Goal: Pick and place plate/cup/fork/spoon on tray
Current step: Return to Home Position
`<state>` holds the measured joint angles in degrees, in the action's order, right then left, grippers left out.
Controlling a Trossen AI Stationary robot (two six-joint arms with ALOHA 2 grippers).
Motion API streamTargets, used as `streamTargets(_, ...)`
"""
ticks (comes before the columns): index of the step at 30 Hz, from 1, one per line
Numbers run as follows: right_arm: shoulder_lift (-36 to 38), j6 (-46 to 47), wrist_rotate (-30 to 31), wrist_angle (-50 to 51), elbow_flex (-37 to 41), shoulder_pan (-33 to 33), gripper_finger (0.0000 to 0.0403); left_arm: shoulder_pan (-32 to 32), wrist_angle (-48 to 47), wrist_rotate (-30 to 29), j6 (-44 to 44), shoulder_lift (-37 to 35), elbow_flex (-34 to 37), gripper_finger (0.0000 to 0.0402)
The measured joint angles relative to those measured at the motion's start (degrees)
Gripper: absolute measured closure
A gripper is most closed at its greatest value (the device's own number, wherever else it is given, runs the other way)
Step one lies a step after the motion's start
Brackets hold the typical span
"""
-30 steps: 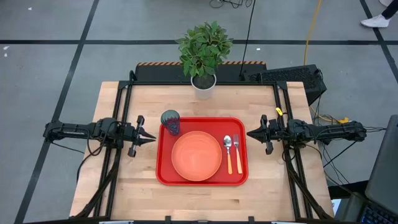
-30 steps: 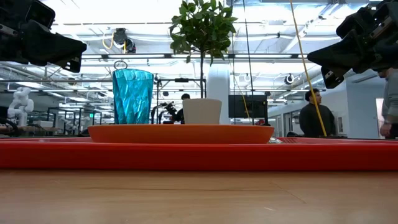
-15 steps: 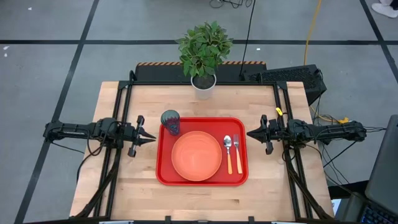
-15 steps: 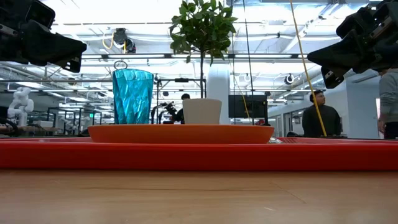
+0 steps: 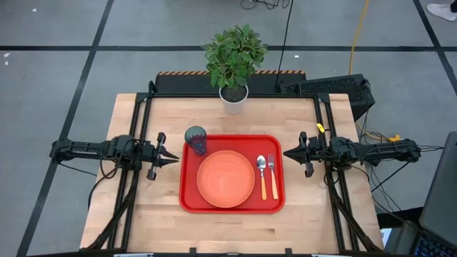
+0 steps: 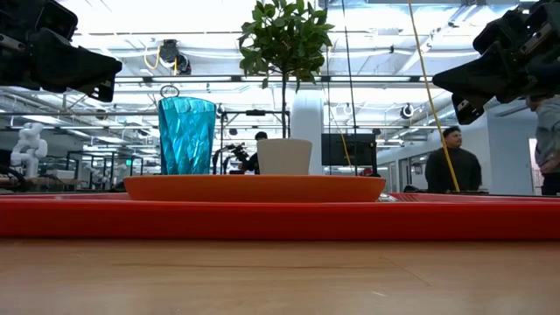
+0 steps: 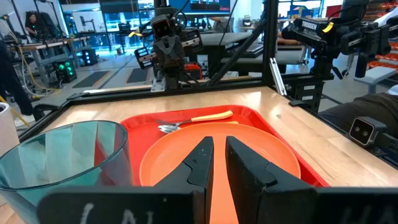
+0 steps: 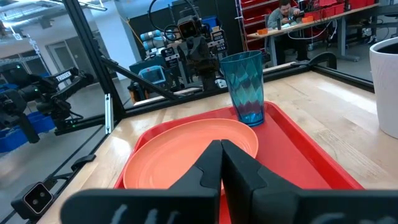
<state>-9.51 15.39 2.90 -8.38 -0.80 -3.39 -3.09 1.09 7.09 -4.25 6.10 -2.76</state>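
Resting on wooden table (image 5: 143, 214): tray (image 5: 232, 208) at centre carrying plate (image 5: 226, 179), cup (image 5: 196, 139), spoon (image 5: 262, 175), fork (image 5: 272, 175); hovering beside its edges, left gripper (image 5: 170, 156) narrowly parted, right gripper (image 5: 291, 153) closed, both empty.

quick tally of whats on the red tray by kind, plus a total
plate: 1
cup: 1
spoon: 1
fork: 1
total: 4, all lying or standing inside the tray
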Motion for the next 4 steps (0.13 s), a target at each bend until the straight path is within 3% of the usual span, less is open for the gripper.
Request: streamTargets(4, -0.01, -0.01, 0.0, 0.0, 0.0, 0.01, 0.0403, 0.0, 0.01, 0.01, 0.0, -0.01, 0.0, 0.0355)
